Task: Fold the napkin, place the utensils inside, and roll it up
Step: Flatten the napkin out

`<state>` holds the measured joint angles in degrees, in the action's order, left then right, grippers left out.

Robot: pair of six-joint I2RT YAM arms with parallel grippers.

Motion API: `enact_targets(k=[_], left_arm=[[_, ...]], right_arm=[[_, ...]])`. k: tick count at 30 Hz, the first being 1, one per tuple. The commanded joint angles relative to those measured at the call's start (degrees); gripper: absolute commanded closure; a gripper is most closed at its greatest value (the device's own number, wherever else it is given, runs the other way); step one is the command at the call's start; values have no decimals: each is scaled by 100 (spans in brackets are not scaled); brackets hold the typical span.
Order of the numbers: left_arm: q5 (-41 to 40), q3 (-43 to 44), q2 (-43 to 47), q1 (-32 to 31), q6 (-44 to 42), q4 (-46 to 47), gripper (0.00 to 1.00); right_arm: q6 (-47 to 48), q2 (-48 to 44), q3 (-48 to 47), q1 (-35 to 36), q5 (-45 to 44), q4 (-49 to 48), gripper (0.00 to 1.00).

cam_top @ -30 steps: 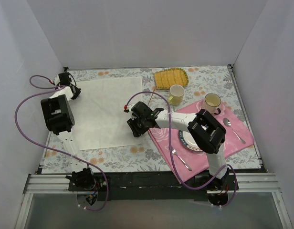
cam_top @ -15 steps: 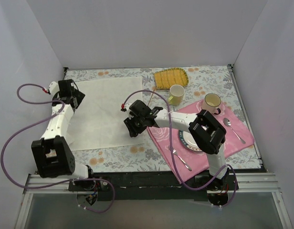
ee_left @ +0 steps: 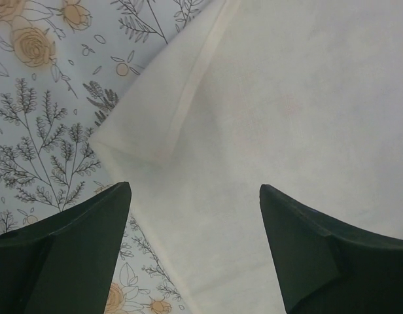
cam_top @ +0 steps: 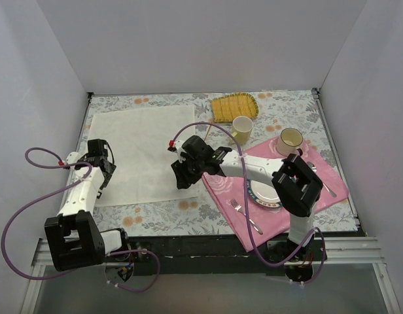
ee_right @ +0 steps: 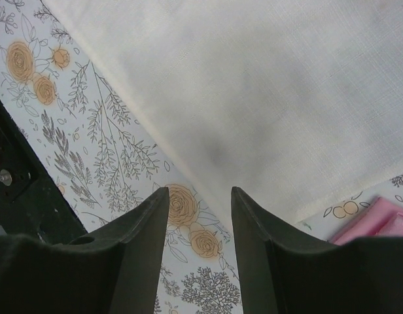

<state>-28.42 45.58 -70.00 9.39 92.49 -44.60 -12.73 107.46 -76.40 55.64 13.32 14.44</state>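
Note:
The cream-white napkin (cam_top: 146, 154) lies spread flat on the left half of the table. My left gripper (cam_top: 101, 157) hovers over its left edge, wide open and empty. In the left wrist view the napkin (ee_left: 293, 98) shows a hemmed corner just beyond the left finger of the left gripper (ee_left: 195, 190). My right gripper (cam_top: 185, 176) hangs open over the napkin's near right corner. In the right wrist view the right gripper (ee_right: 199, 191) straddles the napkin (ee_right: 254, 78) edge without touching it. A thin gold utensil (cam_top: 209, 129) lies beyond the napkin, partly behind the purple cable.
A yellow ribbed mat (cam_top: 234, 106) and a yellow cup (cam_top: 242, 127) stand at the back. The pink placemat (cam_top: 322, 186) at right carries a plate (cam_top: 257, 195), a mug (cam_top: 291, 139), a silver fork (cam_top: 244, 216) and a silver spoon (cam_top: 319, 176). White walls enclose the floral tablecloth (cam_top: 162, 212).
My left gripper opened, let go of the napkin's far left corner and drew back along its left edge. The right gripper shifted only slightly.

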Motion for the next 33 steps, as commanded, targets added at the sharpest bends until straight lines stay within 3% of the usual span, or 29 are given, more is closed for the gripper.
enact_targets(k=[1, 4, 8, 14, 24, 30, 33], left_arm=[[-769, -102, 5, 2, 260, -312, 22], [-1156, 82, -514, 54, 673, -873, 25], [-1104, 74, -848, 54, 683, -700, 26], [-1499, 135, -963, 151, 788, -682, 29], [-1306, 100, -1262, 906, 955, -699, 35], [-2150, 451, -867, 1223, 1658, -1507, 33], [-1782, 171, -507, 1206, 825, -824, 28]], right_arm=[[-36, -313, 178, 44, 74, -160, 49], [-45, -348, 187, 35, 39, -160, 49], [-72, -384, 178, 35, 39, -178, 49], [-19, -384, 196, 35, 13, -134, 49], [60, -384, 249, 44, -14, -108, 48], [253, -384, 196, 35, -110, 42, 48], [315, -357, 240, 35, -119, -11, 48]])
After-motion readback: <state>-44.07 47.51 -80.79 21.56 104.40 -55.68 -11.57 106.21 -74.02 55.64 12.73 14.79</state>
